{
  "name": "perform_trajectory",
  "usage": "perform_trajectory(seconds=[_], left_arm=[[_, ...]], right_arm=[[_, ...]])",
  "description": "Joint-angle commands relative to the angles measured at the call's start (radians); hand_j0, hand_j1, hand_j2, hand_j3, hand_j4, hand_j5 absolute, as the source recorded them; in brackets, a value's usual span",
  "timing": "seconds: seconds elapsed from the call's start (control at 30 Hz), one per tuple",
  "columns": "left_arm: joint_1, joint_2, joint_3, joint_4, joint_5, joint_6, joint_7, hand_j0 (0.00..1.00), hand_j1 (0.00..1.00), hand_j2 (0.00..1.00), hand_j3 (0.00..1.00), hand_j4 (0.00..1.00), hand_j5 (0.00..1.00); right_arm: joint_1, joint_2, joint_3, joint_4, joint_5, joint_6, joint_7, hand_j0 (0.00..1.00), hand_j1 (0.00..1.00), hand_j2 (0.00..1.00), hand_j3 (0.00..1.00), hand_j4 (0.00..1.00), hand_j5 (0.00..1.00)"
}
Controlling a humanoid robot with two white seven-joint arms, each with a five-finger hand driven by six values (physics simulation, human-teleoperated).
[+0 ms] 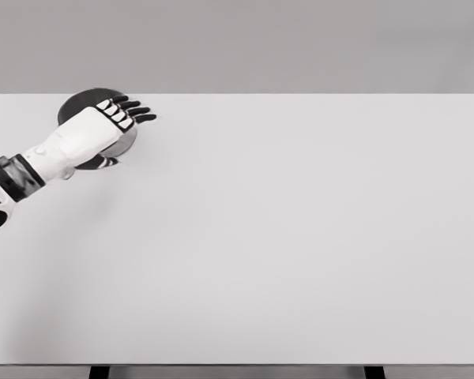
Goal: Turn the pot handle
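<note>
Left hand hovers over dark pot.

Left arm reaches up-right, its fingers extended flat.

Matt white table — smooth, dark matt pot, glossy white plastic left hand — black fingers

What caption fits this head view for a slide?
Left hand, fingers extended, over a dark pot at the white table's far-left corner.
</note>
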Motion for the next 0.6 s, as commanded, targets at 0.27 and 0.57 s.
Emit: perform_trajectory(seconds=[0.27,0.57], left_arm=[[0.003,-0.001,0.031,0.081,0.006,-0.001,0.002,1.0,1.0,1.0,1.0,1.0,1.0],[-0.003,0.007,0.067,0.121,0.006,-0.001,0.001,1.0,1.0,1.0,1.0,1.0,1.0]], right_arm=[[0.0,0.0,-0.001,0.0,-0.001,0.0,0.0,1.0,1.0,1.0,1.0,1.0,1.0],[0.0,0.0,0.0,0.0,-0.001,0.0,0.0,1.0,1.0,1.0,1.0,1.0,1.0]])
